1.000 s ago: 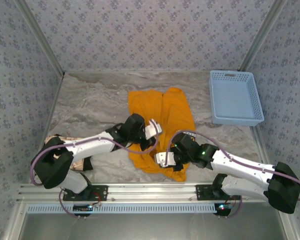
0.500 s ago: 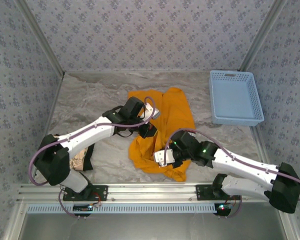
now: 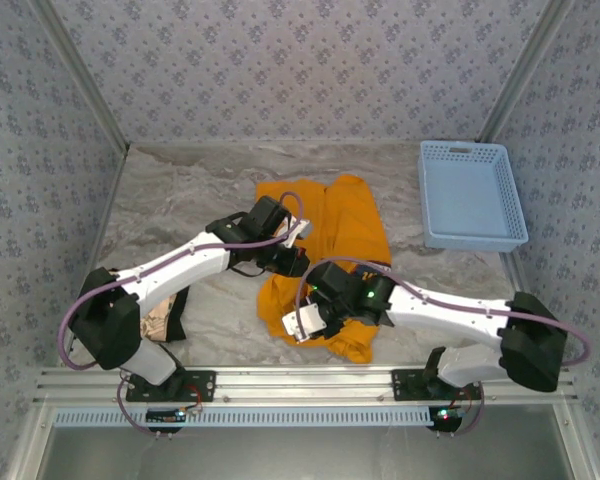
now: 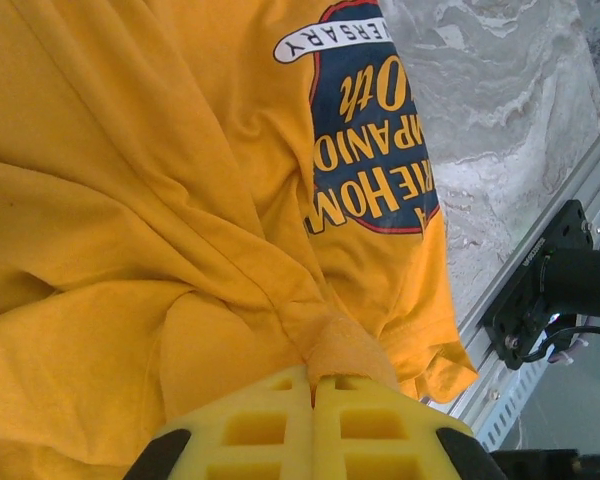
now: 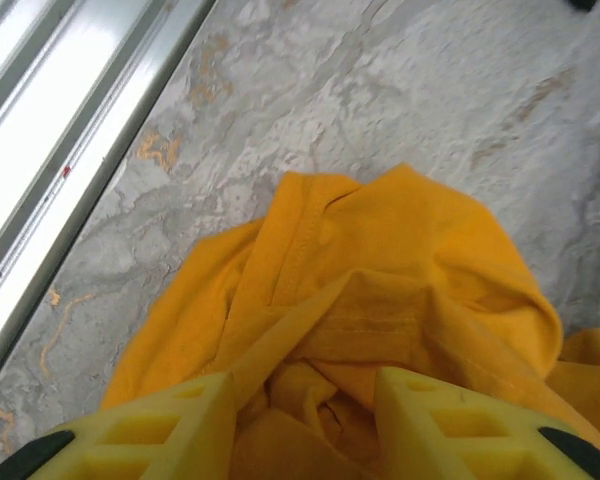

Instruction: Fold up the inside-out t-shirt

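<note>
Past the left claw (image 4: pixel 313 385), the t-shirt (image 4: pixel 130 200) shows a navy graphic (image 4: pixel 372 150).

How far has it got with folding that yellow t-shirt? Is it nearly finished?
Not nearly. Done: nothing neat yet. The t-shirt lies bunched and wrinkled on the table, with no flat fold visible. In hand: the left gripper is shut on a pinch of fabric, with the printed graphic showing beyond it. The right gripper is open, with rumpled cloth between its fingers. Left: spreading the shirt flat and making every fold.
</note>
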{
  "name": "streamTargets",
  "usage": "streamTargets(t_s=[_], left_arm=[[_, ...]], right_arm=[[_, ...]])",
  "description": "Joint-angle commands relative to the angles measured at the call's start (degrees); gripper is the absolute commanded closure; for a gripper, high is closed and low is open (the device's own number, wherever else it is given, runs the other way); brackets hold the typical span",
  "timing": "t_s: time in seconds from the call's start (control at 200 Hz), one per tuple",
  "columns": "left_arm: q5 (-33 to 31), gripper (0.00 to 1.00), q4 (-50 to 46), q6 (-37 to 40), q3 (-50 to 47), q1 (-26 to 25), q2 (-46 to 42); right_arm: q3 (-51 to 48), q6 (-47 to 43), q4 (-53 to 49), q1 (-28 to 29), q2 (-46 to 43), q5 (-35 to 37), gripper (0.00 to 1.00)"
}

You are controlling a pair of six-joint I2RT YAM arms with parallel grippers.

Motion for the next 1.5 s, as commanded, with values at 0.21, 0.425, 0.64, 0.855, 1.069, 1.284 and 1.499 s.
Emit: streamTargets(t_s=[0.21,0.425,0.64,0.855,1.069,1.284,1.499], left_arm=[[0.3,0.98,0.7,-1.4,0.2,-0.1,-0.4],[0.3,0.97,1.2,-0.6,0.2,0.0,0.3],[0.0,0.97,2.3,0.5,0.3,-0.1,2.1],[-2.1,0.96,1.7,2.1,3.5,0.1,4.2],[-6.3,0.98,0.5,1.7,6.6,3.9,4.2],[-6.9,0.99,-1.1,2.0,8.8,7.1,2.8],[-7.8,1.00,-4.2,2.5,10.0,7.2,1.5]], right_arm=[[8.7,-9.7,-20.6,2.6,4.2,17.7,0.83],[8.2,-13.3,-21.4,3.7,3.6,19.7,1.00],[6.3,-10.9,-11.5,1.2,-5.4,8.3,1.00],[4.8,-3.2,-4.1,-8.8,-11.9,-9.2,1.00],[3.2,-2.2,-3.3,-11.6,-12.4,-17.0,1.00],[4.5,-5.7,-11.6,-7.7,-7.5,-14.9,0.93],[5.7,-8.1,-17.5,-6.1,-3.6,-9.7,0.88]])
